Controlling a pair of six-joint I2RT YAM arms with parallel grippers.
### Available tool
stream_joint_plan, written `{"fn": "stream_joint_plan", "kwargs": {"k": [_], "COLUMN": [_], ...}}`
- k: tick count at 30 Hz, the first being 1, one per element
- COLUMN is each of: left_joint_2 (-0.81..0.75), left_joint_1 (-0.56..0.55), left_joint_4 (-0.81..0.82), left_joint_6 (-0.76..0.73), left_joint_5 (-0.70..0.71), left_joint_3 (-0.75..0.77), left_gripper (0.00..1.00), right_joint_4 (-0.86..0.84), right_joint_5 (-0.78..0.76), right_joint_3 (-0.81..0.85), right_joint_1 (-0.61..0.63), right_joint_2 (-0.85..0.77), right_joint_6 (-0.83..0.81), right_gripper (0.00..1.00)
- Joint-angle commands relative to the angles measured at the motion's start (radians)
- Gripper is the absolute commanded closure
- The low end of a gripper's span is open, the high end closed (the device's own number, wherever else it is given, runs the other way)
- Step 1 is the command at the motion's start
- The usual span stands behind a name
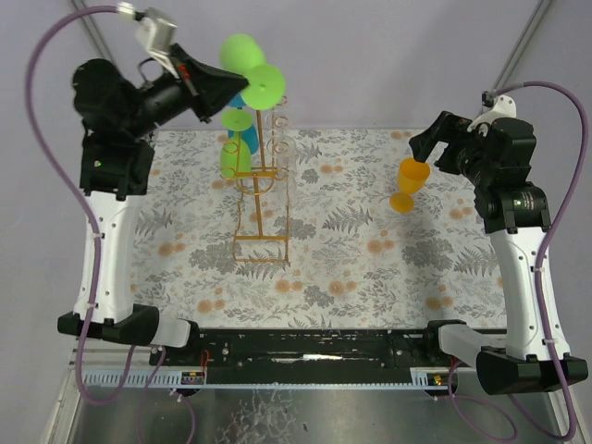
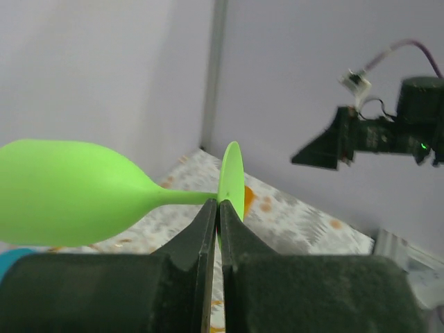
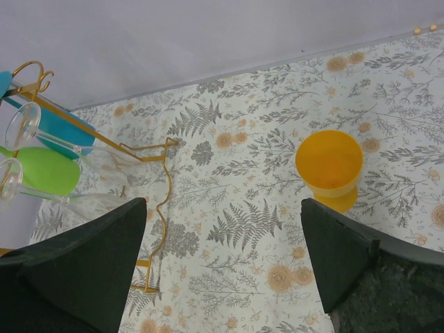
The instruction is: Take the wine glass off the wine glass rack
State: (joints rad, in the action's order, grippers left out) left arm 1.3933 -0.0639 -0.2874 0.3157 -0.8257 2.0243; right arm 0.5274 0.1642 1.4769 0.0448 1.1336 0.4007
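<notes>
A lime-green wine glass (image 1: 244, 53) is held up in the air above the back end of the gold wire wine glass rack (image 1: 262, 190), clear of its hooks. My left gripper (image 1: 242, 80) is shut on the thin stem (image 2: 186, 198) right beside the round foot (image 2: 233, 179), and the bowl (image 2: 62, 191) points sideways to the left. The right gripper (image 3: 222, 243) hangs open over the patterned cloth with nothing between its fingers, just beside an orange glass (image 3: 329, 165). In the right wrist view the rack (image 3: 165, 182) lies to the left.
Still hanging on the rack are a blue glass (image 3: 66, 128), another green glass (image 3: 43, 171) and clear glasses (image 3: 24, 121). The orange glass (image 1: 410, 181) stands upright on the cloth at the right. The grey back wall (image 1: 388, 55) is close behind.
</notes>
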Motion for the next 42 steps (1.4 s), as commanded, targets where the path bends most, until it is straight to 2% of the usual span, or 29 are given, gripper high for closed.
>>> {"fn": "stream_joint_plan", "kwargs": {"k": [1, 6, 21, 31, 36, 42], "left_joint_2": [-0.001, -0.020, -0.034, 0.016, 0.024, 0.043], "left_joint_1": [-0.197, -0.442, -0.867, -1.088, -1.166, -1.204], "left_joint_4": [-0.125, -0.167, -0.307, -0.294, -0.198, -0.037], "left_joint_6": [-0.190, -0.344, -0.766, -1.033, -1.194, -1.343], "left_joint_5": [0.154, 0.319, 0.644, 0.839, 0.986, 1.135], "left_joint_3": [-0.004, -0.114, -0.239, -0.336, -0.469, -0.609], "left_gripper": [1.00, 1.00, 1.00, 1.00, 1.00, 1.00], "right_joint_4": [0.016, 0.053, 0.125, 0.173, 0.168, 0.178], "right_joint_5": [-0.037, -0.076, -0.147, -0.128, -0.061, 0.059], "right_joint_3": [0.059, 0.067, 0.126, 0.136, 0.071, 0.028], "right_joint_1": [-0.003, -0.006, -0.010, -0.011, -0.011, -0.011], "right_joint_2": [-0.017, -0.018, -0.038, -0.044, -0.085, -0.115], "right_joint_6": [-0.010, -0.009, -0.039, -0.072, -0.072, -0.070], "right_gripper": [0.01, 0.01, 0.01, 0.01, 0.01, 0.01]}}
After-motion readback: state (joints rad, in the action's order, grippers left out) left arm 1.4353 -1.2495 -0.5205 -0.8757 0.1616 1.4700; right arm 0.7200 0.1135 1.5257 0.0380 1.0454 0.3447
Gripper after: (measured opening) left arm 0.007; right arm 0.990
